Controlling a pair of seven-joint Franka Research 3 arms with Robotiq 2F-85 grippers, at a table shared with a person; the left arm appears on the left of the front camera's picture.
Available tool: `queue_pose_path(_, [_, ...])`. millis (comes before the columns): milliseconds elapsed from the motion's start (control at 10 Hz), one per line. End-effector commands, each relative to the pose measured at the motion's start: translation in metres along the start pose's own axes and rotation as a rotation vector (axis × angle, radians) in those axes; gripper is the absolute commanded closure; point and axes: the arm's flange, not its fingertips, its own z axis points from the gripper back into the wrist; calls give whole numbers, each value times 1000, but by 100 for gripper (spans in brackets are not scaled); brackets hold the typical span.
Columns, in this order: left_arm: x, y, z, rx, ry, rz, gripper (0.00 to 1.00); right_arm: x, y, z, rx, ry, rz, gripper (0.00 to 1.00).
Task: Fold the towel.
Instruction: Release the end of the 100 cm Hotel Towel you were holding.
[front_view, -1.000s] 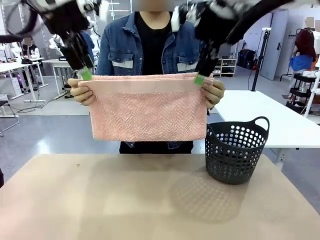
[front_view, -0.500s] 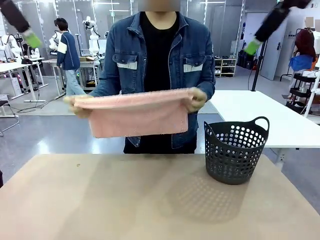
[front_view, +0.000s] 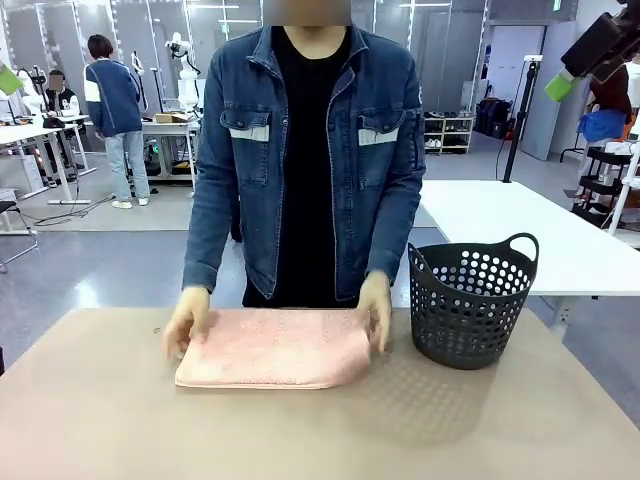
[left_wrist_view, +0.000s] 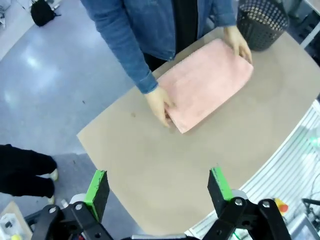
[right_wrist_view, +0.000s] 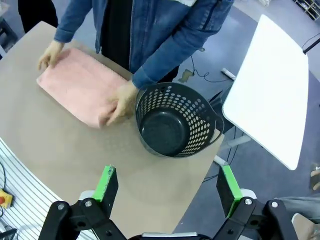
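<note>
Towel (front_view: 275, 348) on tan table (front_view: 120, 430), grey floor (front_view: 100, 262)

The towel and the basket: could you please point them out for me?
towel (front_view: 275, 348), front view, middle of its folded top face.
basket (front_view: 470, 310), front view, its perforated front wall.

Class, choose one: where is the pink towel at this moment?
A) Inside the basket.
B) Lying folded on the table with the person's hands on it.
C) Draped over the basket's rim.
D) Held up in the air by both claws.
B: the towel lies flat and folded on the table beside the basket, with a hand on one end and a second hand on the other.
</note>
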Motion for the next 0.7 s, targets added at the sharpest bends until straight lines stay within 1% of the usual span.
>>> queue_pose_path(0, [3,1,4,-22,-2,8,0,0,-3,2,2,-4,-7,0])
queue_pose_path(600, [3,1,4,-22,-2,8,0,0,-3,2,2,-4,-7,0])
